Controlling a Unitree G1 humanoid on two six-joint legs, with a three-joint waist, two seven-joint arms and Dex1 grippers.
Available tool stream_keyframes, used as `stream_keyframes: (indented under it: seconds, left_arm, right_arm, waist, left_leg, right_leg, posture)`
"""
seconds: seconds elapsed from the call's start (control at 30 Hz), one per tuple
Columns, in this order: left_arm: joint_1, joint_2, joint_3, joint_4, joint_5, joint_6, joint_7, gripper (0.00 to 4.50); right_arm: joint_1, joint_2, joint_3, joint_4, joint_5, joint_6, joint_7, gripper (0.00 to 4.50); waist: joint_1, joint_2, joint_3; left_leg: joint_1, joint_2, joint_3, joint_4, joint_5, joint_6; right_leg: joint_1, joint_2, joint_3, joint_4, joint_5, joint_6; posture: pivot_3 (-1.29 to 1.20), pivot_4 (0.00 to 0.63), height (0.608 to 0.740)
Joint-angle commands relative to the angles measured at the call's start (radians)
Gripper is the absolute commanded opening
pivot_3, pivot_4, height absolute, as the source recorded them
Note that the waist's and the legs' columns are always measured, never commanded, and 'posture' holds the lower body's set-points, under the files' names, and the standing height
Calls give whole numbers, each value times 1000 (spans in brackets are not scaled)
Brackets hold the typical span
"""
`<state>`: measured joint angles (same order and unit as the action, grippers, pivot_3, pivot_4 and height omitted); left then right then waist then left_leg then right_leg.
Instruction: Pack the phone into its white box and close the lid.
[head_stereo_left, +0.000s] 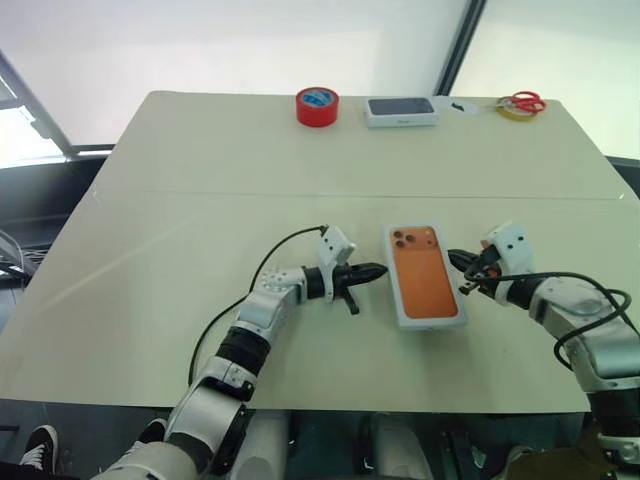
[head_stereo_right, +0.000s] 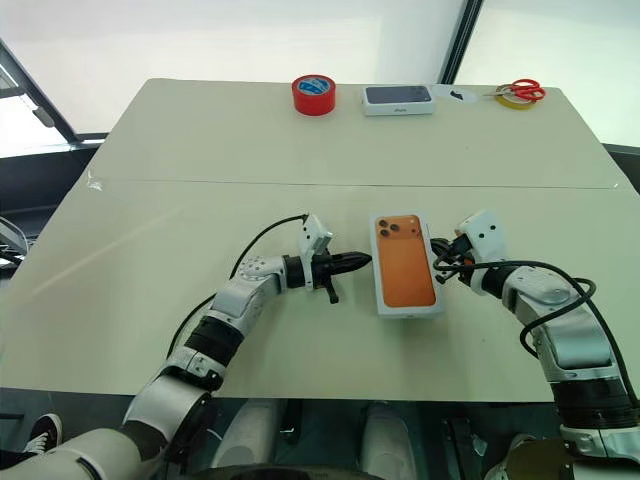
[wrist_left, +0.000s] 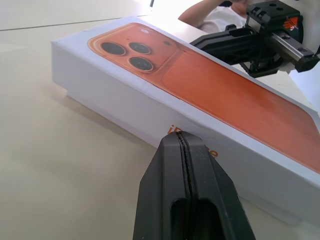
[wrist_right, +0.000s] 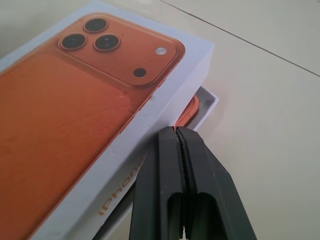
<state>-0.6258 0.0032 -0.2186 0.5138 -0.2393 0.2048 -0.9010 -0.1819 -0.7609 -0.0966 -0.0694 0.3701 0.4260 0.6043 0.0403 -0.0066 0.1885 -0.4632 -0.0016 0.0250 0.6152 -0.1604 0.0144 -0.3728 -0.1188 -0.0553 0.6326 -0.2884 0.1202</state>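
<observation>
- The lid (head_stereo_left: 427, 275), orange phone print upward, sits over the white box (wrist_right: 206, 106) in the middle of the near half of the table (head_stereo_left: 180, 170), flanked by both claws.
- It is not fully seated: the right wrist view shows one corner of the box poking out from under the lid, with a sliver of the orange phone (wrist_right: 190, 111) visible in the gap.
- The left claw (head_stereo_left: 374, 271) is clenched on nothing, its tip just beside the lid's left long side.
- The right claw (head_stereo_left: 458, 262) is likewise clenched and empty, its tip at the lid's right side close to the exposed corner; whether it touches cannot be told.
- The step in hand appears to be squaring the lid over the box so that it can drop down.
- Done well, the two closed tips would nudge from opposite sides together, the left bracing while the right eases the lid over the protruding corner.
- Pressing down should wait until the edges line up, or the lid may jam askew or slide the whole box across the table.
</observation>
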Motion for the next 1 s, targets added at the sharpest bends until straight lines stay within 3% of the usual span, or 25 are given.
stream_keyframes:
  seconds: [0.03, 0.4, 0.67, 0.83, 1.0]
  left_arm:
    - [-35, -23, 5, 18, 5, -36, -6, 0]
    - [-60, -32, 23, 86, 37, -78, 16, 0]
    - [-77, -14, 73, 58, 3, -70, 38, 0]
    - [-148, -60, 90, 36, -15, -64, 56, 0]
    - [-190, -80, 21, 123, 71, -48, 53, 0]
  right_arm:
    - [-42, 15, -22, 21, -39, -52, -6, 48]
    - [-78, 78, -23, 88, -84, -78, -10, 48]
    - [-73, 58, 6, 144, -211, -146, -26, 48]
    - [-106, 93, -104, 29, 15, -68, 99, 48]
    - [-74, 64, -106, -13, 55, -41, 172, 48]
  waist:
    - [-1, 0, 0]
    - [-2, 0, 0]
    - [-2, 0, 0]
    - [0, 0, 0]
    - [0, 0, 0]
  left_leg:
    - [0, 0, 0, 0, 0, 0]
    - [0, 0, 0, 0, 0, 0]
    - [0, 0, 0, 0, 0, 0]
    - [0, 0, 0, 0, 0, 0]
    - [0, -1, 0, 0, 0, 0]
  right_leg:
    - [0, 0, 0, 0, 0, 0]
    - [0, 0, 0, 0, 1, 1]
    - [0, 0, 0, 0, 1, 1]
    - [0, 0, 0, 0, 3, 6]
    - [1, 0, 0, 0, 3, 6]
  posture:
    - [0, 150, 740]
    - [0, 150, 740]
    - [0, 150, 740]
    - [0, 150, 740]
    - [0, 150, 740]
